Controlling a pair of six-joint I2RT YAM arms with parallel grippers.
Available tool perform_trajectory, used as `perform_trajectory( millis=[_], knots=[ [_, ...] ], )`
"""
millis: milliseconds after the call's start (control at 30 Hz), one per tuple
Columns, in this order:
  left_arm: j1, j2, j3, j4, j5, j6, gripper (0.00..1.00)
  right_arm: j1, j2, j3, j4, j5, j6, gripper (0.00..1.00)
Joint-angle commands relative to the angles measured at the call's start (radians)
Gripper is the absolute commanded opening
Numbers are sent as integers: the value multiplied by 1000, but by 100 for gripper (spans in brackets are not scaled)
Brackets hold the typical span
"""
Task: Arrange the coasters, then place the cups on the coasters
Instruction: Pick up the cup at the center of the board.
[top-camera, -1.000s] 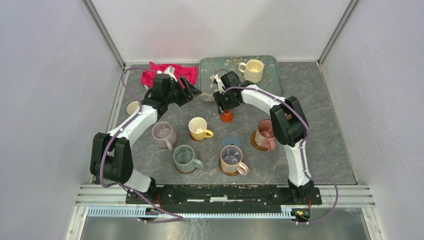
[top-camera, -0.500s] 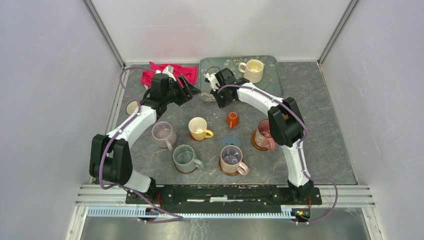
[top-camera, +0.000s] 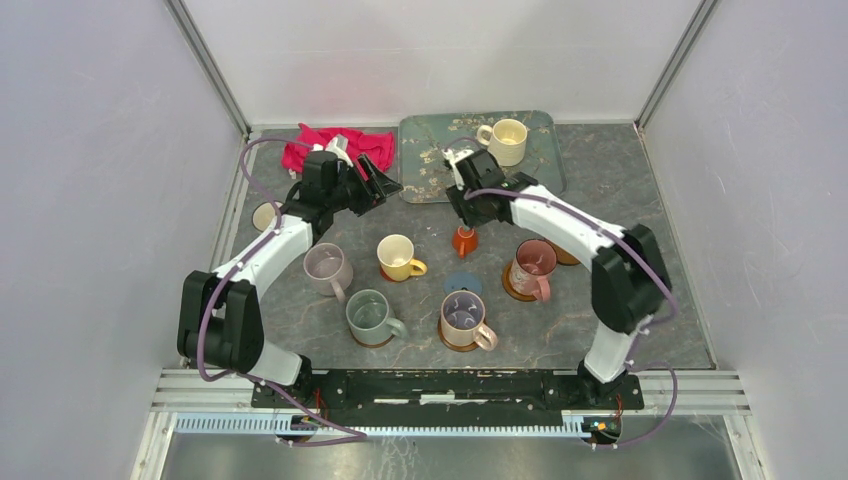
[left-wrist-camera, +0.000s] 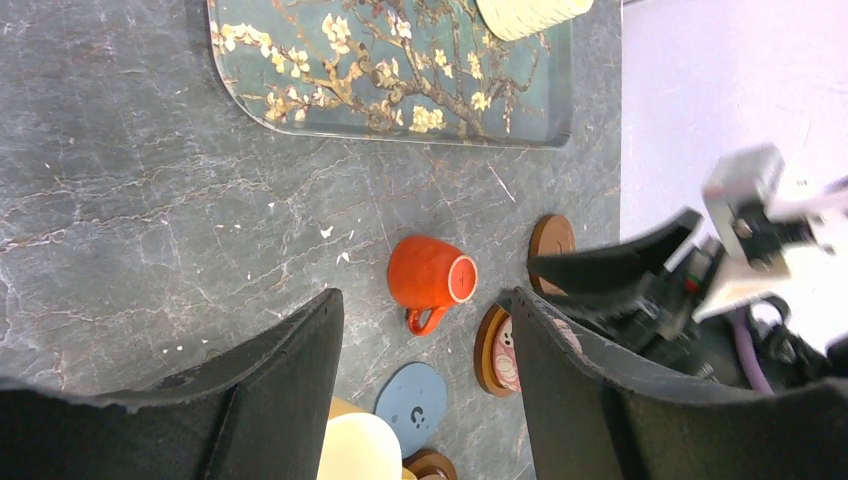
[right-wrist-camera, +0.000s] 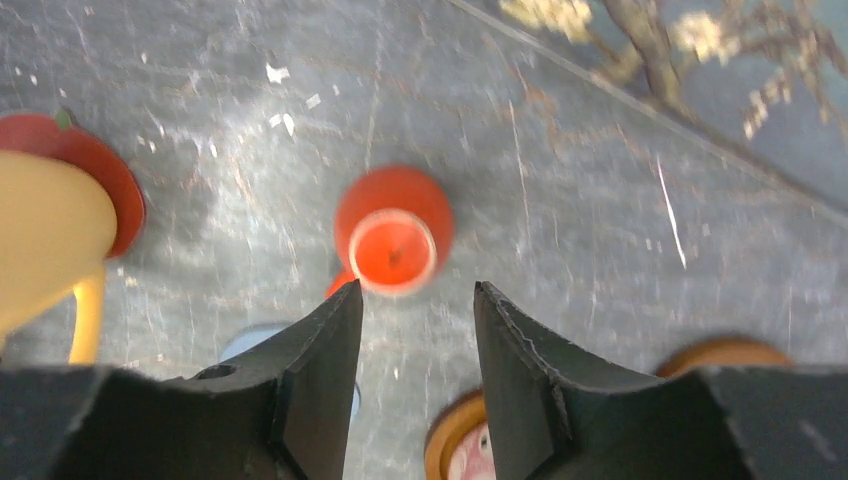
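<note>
A tiny orange cup (top-camera: 464, 240) (right-wrist-camera: 392, 235) stands upside down on the bare table, off any coaster. My right gripper (top-camera: 468, 216) (right-wrist-camera: 417, 300) hangs just above it, open and empty. My left gripper (top-camera: 383, 183) (left-wrist-camera: 425, 300) hovers open and empty by the red cloth, facing the cup (left-wrist-camera: 430, 275). The blue coaster (top-camera: 462, 283) (left-wrist-camera: 415, 400) lies bare. Yellow (top-camera: 397, 257), grey-green (top-camera: 369, 315) and two pink mugs (top-camera: 462, 318) (top-camera: 530, 265) sit on coasters. The mauve mug (top-camera: 326, 266) stands left. A cream mug (top-camera: 507, 141) is on the tray. One brown coaster (top-camera: 566, 256) lies empty.
The teal blossom tray (top-camera: 430, 150) lies at the back centre, with a red cloth (top-camera: 310, 145) to its left. A pale round object (top-camera: 265, 215) sits near the table's left edge. White walls close in three sides.
My right gripper pulled back from the orange cup toward the tray, then swung back over it, its elbow moving right. The cup shifted slightly right. The left arm barely moved.
</note>
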Motion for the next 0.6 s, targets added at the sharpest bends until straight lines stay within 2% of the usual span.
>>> perform_trajectory(
  millis=[0, 200, 433, 567],
  knots=[
    [7, -35, -10, 63, 33, -18, 69, 4, -172, -183, 94, 105, 116, 52],
    [5, -41, 4, 28, 20, 12, 69, 15, -260, -308, 164, 117, 181, 52],
    [5, -37, 81, -88, -23, 66, 69, 23, -246, -370, 232, 89, 282, 50],
    [5, -20, 120, -124, -32, 85, 69, 36, -243, -396, 310, 82, 319, 55]
  ],
)
